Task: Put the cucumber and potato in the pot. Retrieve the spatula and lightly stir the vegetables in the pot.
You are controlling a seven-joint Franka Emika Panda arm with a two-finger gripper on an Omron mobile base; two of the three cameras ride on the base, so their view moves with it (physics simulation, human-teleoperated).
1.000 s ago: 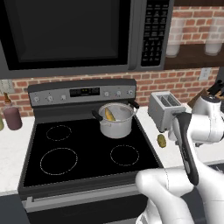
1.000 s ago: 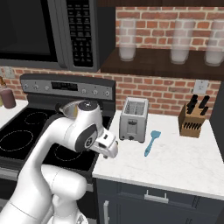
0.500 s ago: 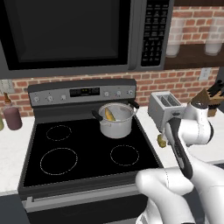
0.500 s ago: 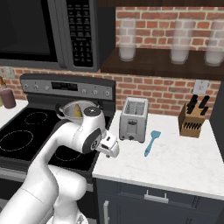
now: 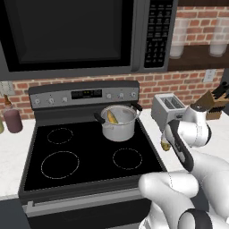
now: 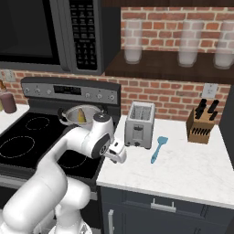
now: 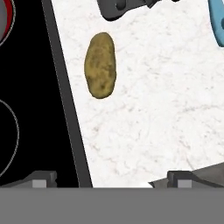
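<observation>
Hovering above the white counter point(image 7: 153, 122) with jaws spread wide and empty, gripper point(image 7: 109, 178). Lying at eleven o'clock from the fingertips, beside the stove edge point(image 7: 65, 96), potato point(image 7: 100, 64). At one o'clock, spatula point(image 7: 217, 24). Holding one yellowish vegetable point(image 5: 112, 117), pot point(image 5: 118, 125) on the stove.

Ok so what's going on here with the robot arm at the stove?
A white robot arm is working between the stove and the counter. One yellowish vegetable already sits in the steel pot on a back burner. The potato lies on the marble counter beside the stove edge, and the open hand hovers above it, empty. The blue spatula rests untouched on the counter right of the toaster.
</observation>
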